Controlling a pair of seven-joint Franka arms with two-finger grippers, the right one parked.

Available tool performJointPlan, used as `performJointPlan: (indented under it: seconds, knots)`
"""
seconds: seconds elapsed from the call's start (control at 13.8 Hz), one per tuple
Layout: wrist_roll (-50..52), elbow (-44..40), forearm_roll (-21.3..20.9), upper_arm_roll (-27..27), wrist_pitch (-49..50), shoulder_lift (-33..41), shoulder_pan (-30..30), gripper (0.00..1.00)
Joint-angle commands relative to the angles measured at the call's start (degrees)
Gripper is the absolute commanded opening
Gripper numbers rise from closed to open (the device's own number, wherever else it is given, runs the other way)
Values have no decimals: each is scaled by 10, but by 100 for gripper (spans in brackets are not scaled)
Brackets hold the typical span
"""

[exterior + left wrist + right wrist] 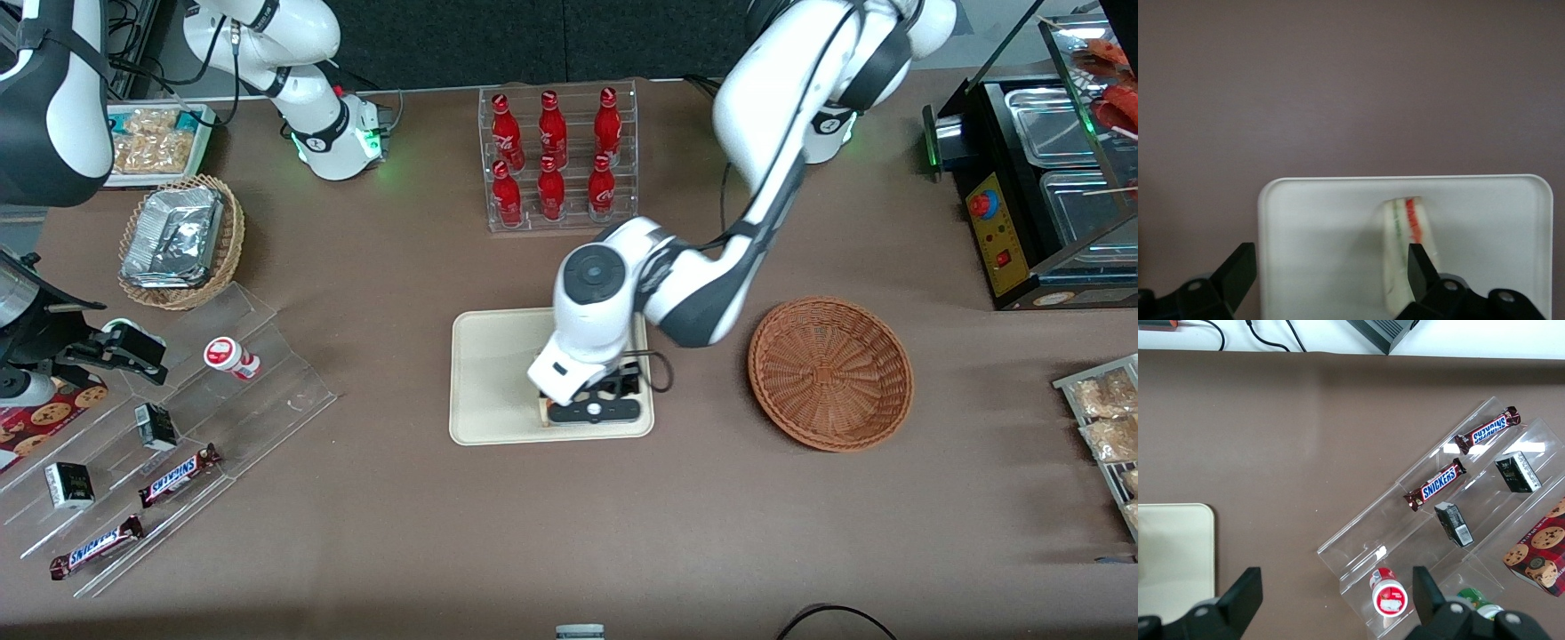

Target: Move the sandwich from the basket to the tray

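The sandwich [1403,248] stands on its edge on the cream tray [494,373], its red and green filling stripes showing. My left gripper [590,402] hangs well above the part of the tray nearest the front camera. It is open [1328,275], with its fingers spread wide. In its wrist view, one finger [1419,272] appears right beside the sandwich, and the other out past the tray's rim [1262,220]. The reddish-brown basket [831,373] sits beside the tray toward the working arm's end of the table, with nothing in it.
A clear rack of red bottles [557,156] stands farther from the front camera than the tray. A stepped clear rack with snack bars [178,476] and a tan basket of foil packets [180,240] lie toward the parked arm's end. A black appliance [1040,191] stands at the working arm's end.
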State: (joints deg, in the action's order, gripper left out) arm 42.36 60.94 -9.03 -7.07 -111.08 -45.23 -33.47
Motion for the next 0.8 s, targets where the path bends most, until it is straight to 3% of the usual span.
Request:
performJointPlan:
  seconds: [0.0, 0.44, 0.73]
  knots:
    - [-52, 73, 24, -5, 43, 87, 44, 100]
    - [-182, 393, 66, -5, -72, 321, 162, 100]
    - [-336, 456, 103, -3, -26, 413, 254, 100]
